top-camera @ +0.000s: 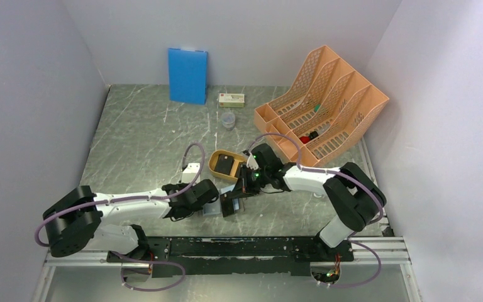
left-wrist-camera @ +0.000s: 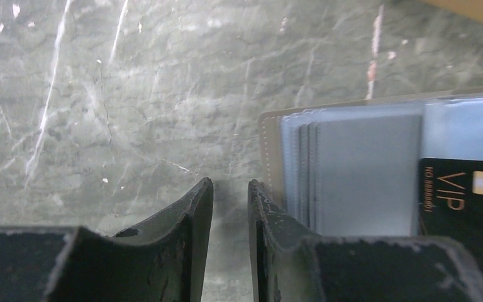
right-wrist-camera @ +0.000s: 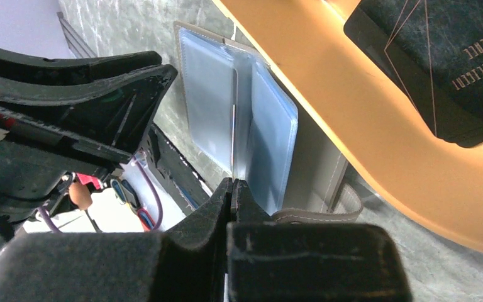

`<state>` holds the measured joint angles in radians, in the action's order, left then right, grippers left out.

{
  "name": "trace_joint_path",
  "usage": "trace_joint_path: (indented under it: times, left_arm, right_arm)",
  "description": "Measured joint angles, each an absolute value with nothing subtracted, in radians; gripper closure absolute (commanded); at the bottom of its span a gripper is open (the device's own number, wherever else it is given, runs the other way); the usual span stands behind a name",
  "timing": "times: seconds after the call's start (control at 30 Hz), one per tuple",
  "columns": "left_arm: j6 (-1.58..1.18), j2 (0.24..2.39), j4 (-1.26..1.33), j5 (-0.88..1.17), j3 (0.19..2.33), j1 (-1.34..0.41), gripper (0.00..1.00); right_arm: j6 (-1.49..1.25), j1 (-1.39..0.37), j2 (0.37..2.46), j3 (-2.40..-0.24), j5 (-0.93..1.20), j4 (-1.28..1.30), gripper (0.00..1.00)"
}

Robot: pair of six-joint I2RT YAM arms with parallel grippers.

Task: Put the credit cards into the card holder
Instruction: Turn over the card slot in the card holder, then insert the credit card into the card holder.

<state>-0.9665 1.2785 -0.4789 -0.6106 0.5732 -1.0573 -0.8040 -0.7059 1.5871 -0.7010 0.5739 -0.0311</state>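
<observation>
Where the two arms meet at the near middle of the grey marbled worktop point(top-camera: 138, 138), the small grey folding card holder with pale silvery-blue pockets point(left-wrist-camera: 358, 170) lies opened flat, pockets upward, just in front of the mustard-yellow oval tray point(top-camera: 214, 165). The left gripper point(left-wrist-camera: 229, 189) is low at the holder's outer edge. Its jaws are released, parted by a narrow slit through which bare worktop shows, and one finger point(left-wrist-camera: 273, 220) sits at the holder's stitched border. The right gripper point(right-wrist-camera: 233, 189) reaches from the opposite side, its jaws clenched on a thin black credit card marked "VIP" in gold point(left-wrist-camera: 462, 214). The right wrist view shows this card only edge-on, standing over the holder's central fold; the left wrist view shows its face over the far pockets. Whether its leading edge has entered a pocket cannot be told. A stack of dark credit cards point(right-wrist-camera: 440, 63) rests inside the tray. Along the back of the worktop stand a tall blue rectangular board point(top-camera: 187, 75) leaning on the wall, a small white box point(top-camera: 231, 99) and a small clear cup point(top-camera: 227, 119). An orange mesh file rack point(top-camera: 324, 100) occupies the right rear corner.
</observation>
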Motion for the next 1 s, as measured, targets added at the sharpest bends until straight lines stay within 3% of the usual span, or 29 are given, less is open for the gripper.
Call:
trace_joint_path:
  times: [1.0]
  left_arm:
    - [-1.001,1.322,-0.413,-0.617,0.548,-1.057,0.73]
  right_arm:
    - [-0.834,-0.685,1.679,-0.72,0.614,-0.13,1.0]
